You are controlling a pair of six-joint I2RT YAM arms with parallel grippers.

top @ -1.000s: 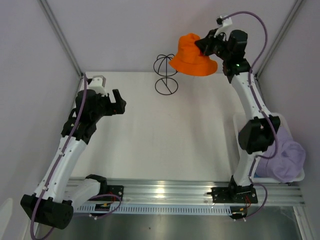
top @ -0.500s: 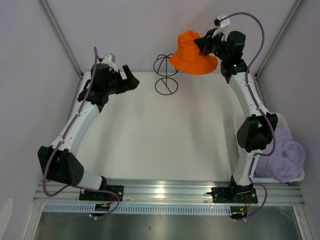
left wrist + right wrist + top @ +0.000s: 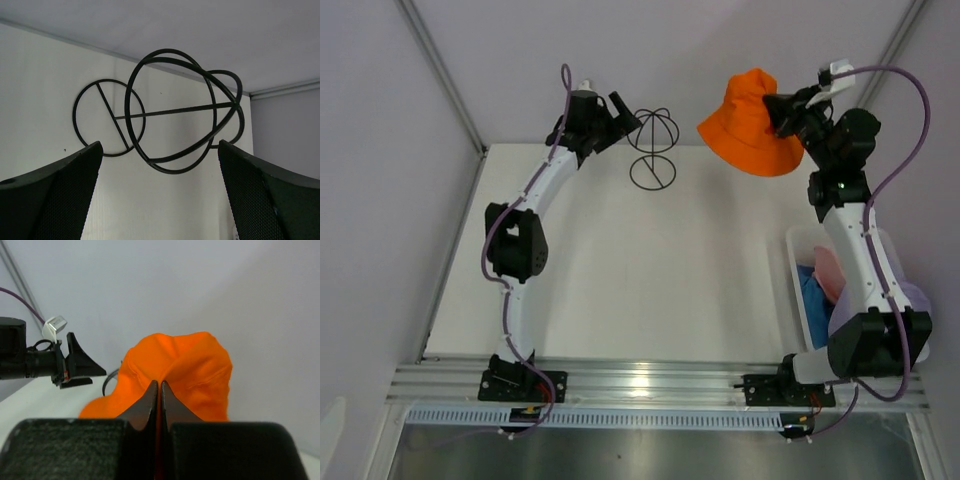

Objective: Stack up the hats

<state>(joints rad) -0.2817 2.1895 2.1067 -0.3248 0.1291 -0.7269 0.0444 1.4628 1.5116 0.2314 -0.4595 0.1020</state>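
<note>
The orange hat [image 3: 748, 122] hangs in the air at the back right, to the right of the black wire hat stand [image 3: 653, 150]. My right gripper [image 3: 782, 108] is shut on its crown; in the right wrist view the jaws [image 3: 160, 385] pinch a fold of the orange hat [image 3: 187, 365]. My left gripper [image 3: 620, 108] is open and empty just left of the stand's top; in the left wrist view [image 3: 157, 150] the stand [image 3: 170, 117] lies ahead between the fingers. The pink hat [image 3: 828, 268], blue hat [image 3: 812, 292] and pale purple hat [image 3: 917, 297] lie in the basket.
The white plastic basket [image 3: 796, 262] stands at the table's right edge under my right arm. Enclosure walls and metal posts close in the back and sides. The left gripper also shows in the right wrist view [image 3: 75, 365].
My left arm swung back and right to the stand. My right arm carried the orange hat to the right, away from above the stand, uncovering the basket's pink and blue hats.
</note>
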